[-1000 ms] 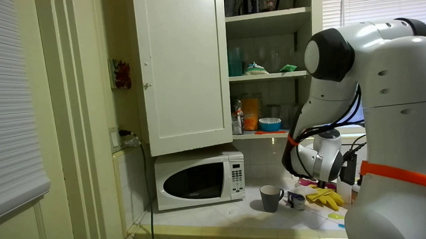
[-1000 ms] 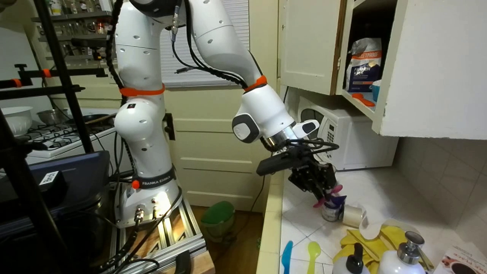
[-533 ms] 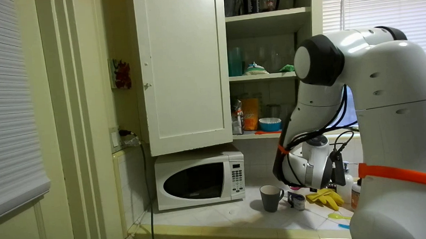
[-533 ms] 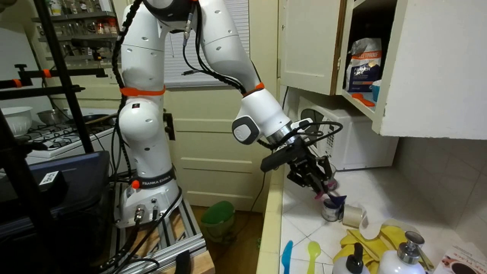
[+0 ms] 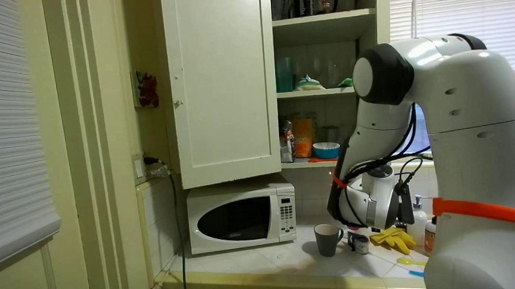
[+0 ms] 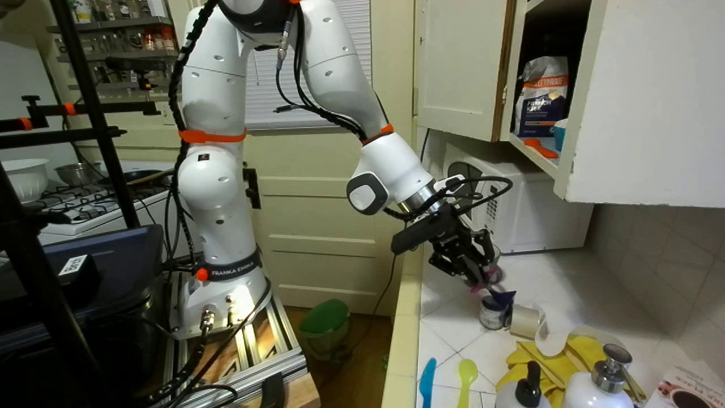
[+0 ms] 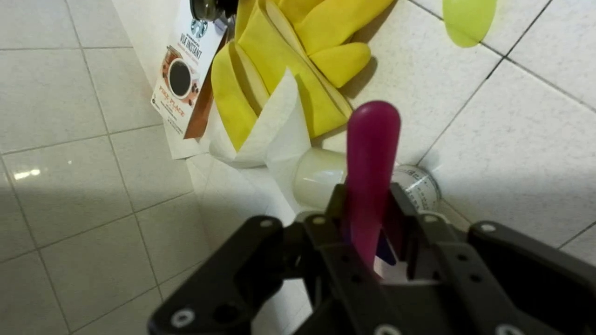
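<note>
A magenta utensil (image 7: 372, 135) with a rounded handle end stands between the fingers of my gripper (image 7: 369, 201), which is shut on it. In an exterior view the gripper (image 6: 480, 277) tilts down above the counter, magenta showing at its tips. Just below is a small labelled jar (image 6: 491, 315), with a dark blue pointed piece (image 6: 503, 297) at its top. Beside the jar lies a cream roll (image 6: 525, 321) trailing white paper. A grey mug (image 5: 327, 241) stands upright left of the jar (image 5: 361, 245); in that view the wrist hides the gripper.
Yellow gloves (image 7: 274, 65) and a coffee box (image 7: 181, 77) lie past the roll. A green spoon (image 6: 467, 375), a blue knife (image 6: 427, 381) and a pump bottle (image 6: 597, 391) are nearer. A microwave (image 5: 241, 246) stands under the swung-out cabinet door (image 5: 226, 89).
My arm has swung toward the mug and microwave side, and the gripper has dropped slightly and turned, carrying the magenta utensil. Jar, mug and gloves have stayed put.
</note>
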{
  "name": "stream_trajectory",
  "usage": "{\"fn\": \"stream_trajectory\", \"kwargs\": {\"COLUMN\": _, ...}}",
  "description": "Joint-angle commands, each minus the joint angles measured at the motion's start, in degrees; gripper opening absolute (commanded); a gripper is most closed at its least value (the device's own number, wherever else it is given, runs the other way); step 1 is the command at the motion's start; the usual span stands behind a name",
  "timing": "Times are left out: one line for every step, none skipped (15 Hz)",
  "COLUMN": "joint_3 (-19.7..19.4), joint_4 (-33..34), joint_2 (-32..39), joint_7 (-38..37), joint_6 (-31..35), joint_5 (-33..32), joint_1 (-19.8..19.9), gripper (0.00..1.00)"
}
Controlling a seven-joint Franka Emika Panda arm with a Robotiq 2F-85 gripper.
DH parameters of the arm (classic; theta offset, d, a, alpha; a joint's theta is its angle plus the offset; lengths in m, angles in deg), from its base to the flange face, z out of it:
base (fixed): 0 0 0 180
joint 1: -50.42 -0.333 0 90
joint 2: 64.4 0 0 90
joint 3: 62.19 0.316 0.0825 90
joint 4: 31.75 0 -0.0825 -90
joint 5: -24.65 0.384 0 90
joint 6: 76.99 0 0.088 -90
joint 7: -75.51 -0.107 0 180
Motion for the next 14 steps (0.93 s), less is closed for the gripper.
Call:
{"fn": "stream_trajectory", "kwargs": {"joint_3": -0.2, "joint_4": 2.0, "joint_2": 3.3, "joint_7": 2.0, "joint_6": 2.9, "joint_5": 0.2, "joint_1": -1.5, "gripper": 0.06}}
{"fn": "stream_trajectory", "kwargs": {"joint_3": -0.5, "joint_4": 2.6, "joint_2": 4.2, "joint_7": 2.5, "joint_6": 3.4, "joint_5": 0.5, "joint_1": -2.1, "gripper": 0.06}}
{"fn": "stream_trajectory", "kwargs": {"joint_3": -0.6, "joint_4": 3.1, "joint_2": 4.8, "joint_7": 3.0, "joint_6": 3.6, "joint_5": 0.4, "joint_1": -2.5, "gripper": 0.06}}
{"fn": "stream_trajectory", "kwargs": {"joint_3": -0.8, "joint_4": 3.7, "joint_2": 5.5, "joint_7": 3.5, "joint_6": 4.1, "joint_5": 0.4, "joint_1": -3.2, "gripper": 0.06}}
{"fn": "stream_trajectory", "kwargs": {"joint_3": -1.1, "joint_4": 4.2, "joint_2": 6.1, "joint_7": 3.9, "joint_6": 4.7, "joint_5": 0.6, "joint_1": -3.9, "gripper": 0.06}}
{"fn": "stream_trajectory", "kwargs": {"joint_3": -1.3, "joint_4": 4.4, "joint_2": 6.4, "joint_7": 4.3, "joint_6": 5.1, "joint_5": 0.6, "joint_1": -4.7, "gripper": 0.06}}
{"fn": "stream_trajectory", "kwargs": {"joint_3": -1.4, "joint_4": 4.4, "joint_2": 6.6, "joint_7": 4.6, "joint_6": 6.1, "joint_5": 0.5, "joint_1": -5.5, "gripper": 0.06}}
{"fn": "stream_trajectory", "kwargs": {"joint_3": -1.5, "joint_4": 4.3, "joint_2": 6.7, "joint_7": 5.0, "joint_6": 7.1, "joint_5": 0.4, "joint_1": -6.3, "gripper": 0.06}}
{"fn": "stream_trajectory", "kwargs": {"joint_3": -1.5, "joint_4": 3.7, "joint_2": 6.3, "joint_7": 5.2, "joint_6": 8.5, "joint_5": 0.0, "joint_1": -6.9, "gripper": 0.06}}
{"fn": "stream_trajectory", "kwargs": {"joint_3": -1.6, "joint_4": 2.8, "joint_2": 5.7, "joint_7": 5.5, "joint_6": 9.4, "joint_5": -0.5, "joint_1": -7.5, "gripper": 0.06}}
{"fn": "stream_trajectory", "kwargs": {"joint_3": -1.5, "joint_4": 2.1, "joint_2": 5.3, "joint_7": 5.9, "joint_6": 10.8, "joint_5": -0.9, "joint_1": -8.1, "gripper": 0.06}}
{"fn": "stream_trajectory", "kwargs": {"joint_3": -1.6, "joint_4": 1.7, "joint_2": 5.3, "joint_7": 6.1, "joint_6": 12.1, "joint_5": -1.2, "joint_1": -8.6, "gripper": 0.06}}
{"fn": "stream_trajectory", "kwargs": {"joint_3": -1.6, "joint_4": 1.6, "joint_2": 5.6, "joint_7": 6.6, "joint_6": 13.1, "joint_5": -1.7, "joint_1": -9.1, "gripper": 0.06}}
{"fn": "stream_trajectory", "kwargs": {"joint_3": -1.6, "joint_4": 1.5, "joint_2": 5.7, "joint_7": 6.7, "joint_6": 13.9, "joint_5": -2.6, "joint_1": -9.4, "gripper": 0.06}}
